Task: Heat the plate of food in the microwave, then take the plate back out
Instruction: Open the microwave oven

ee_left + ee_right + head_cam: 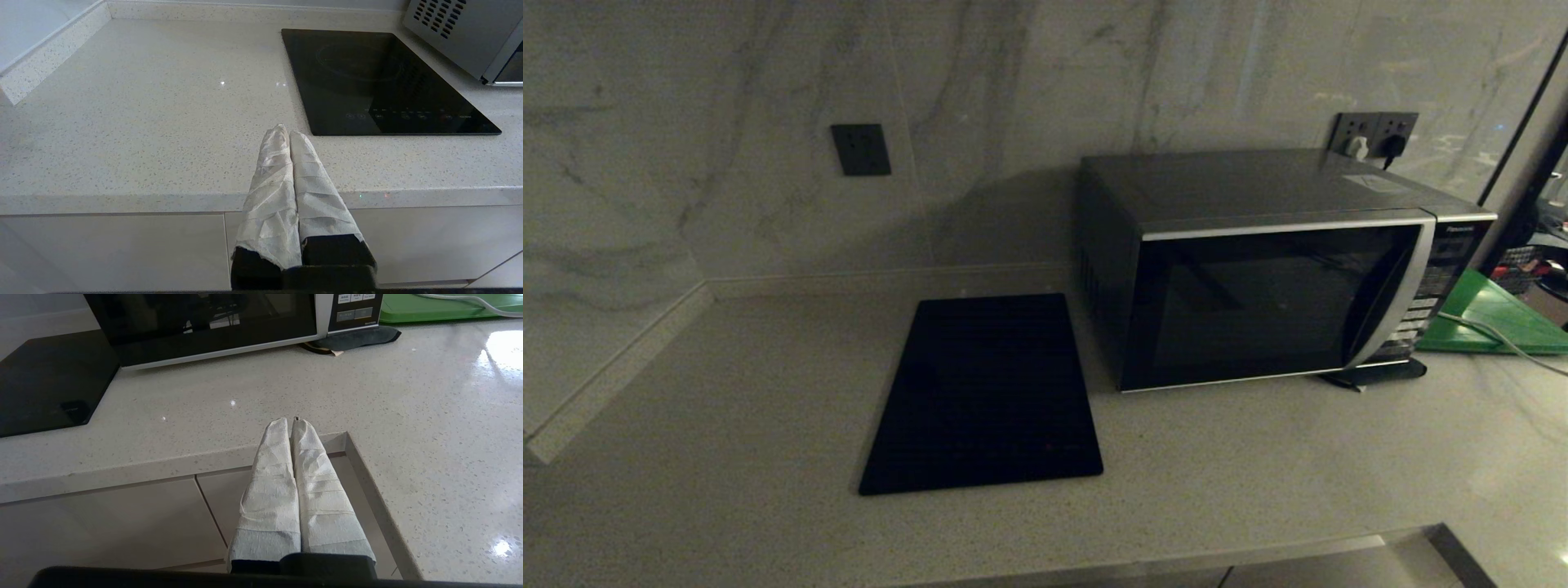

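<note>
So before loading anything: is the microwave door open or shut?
Shut. The microwave has its dark glass door flush with the front, with silver trim unbroken along the top edge in the head view.

Speckled counter (727, 425) — microwave (1258, 278), cooktop (988, 392), green board (1494, 318)

we see the left gripper (289, 132) as two long tapered fingers (271, 192) wound in creased white tape, rising from black blocks. the right gripper (289, 424) looks the same: white-wrapped fingers (322, 490) on a black base, with one dark tip poking through.
</note>
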Robot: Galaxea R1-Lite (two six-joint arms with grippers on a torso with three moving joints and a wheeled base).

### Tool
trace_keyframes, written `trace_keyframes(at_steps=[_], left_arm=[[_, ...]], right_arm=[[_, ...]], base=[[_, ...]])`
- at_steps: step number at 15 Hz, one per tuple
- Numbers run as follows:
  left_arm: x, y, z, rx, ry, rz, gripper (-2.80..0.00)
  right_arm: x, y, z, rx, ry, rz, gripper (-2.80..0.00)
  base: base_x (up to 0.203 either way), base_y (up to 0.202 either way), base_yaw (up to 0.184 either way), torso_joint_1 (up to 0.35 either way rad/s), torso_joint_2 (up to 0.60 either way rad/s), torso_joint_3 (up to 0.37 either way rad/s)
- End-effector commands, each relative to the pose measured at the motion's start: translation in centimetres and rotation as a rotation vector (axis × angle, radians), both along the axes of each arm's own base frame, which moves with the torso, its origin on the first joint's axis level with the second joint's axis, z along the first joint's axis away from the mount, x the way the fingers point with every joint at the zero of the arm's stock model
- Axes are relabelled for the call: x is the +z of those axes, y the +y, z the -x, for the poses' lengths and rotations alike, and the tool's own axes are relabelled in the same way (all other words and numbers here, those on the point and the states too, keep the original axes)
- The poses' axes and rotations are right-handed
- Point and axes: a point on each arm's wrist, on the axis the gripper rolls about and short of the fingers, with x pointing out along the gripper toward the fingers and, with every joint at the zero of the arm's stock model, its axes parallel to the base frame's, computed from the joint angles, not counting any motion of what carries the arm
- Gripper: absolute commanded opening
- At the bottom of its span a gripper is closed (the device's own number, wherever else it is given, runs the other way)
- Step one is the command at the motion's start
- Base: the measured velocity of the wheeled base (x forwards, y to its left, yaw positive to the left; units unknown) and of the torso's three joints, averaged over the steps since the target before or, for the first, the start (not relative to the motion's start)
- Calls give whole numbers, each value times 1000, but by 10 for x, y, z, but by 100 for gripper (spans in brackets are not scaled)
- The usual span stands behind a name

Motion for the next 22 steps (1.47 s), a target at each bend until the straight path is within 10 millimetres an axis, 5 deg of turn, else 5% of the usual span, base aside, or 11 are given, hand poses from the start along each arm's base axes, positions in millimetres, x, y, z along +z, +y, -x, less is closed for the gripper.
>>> trace_keyframes(at_steps=[1,22], left_arm=[[0,0,0,2,1,1,-280],[0,0,0,1,1,1,-280]], right_arm=[[0,0,0,-1,2,-1,-280],[-1,1,0,26,11,54,-280]], base=[[0,0,0,0,0,0],[0,0,0,0,0,0]])
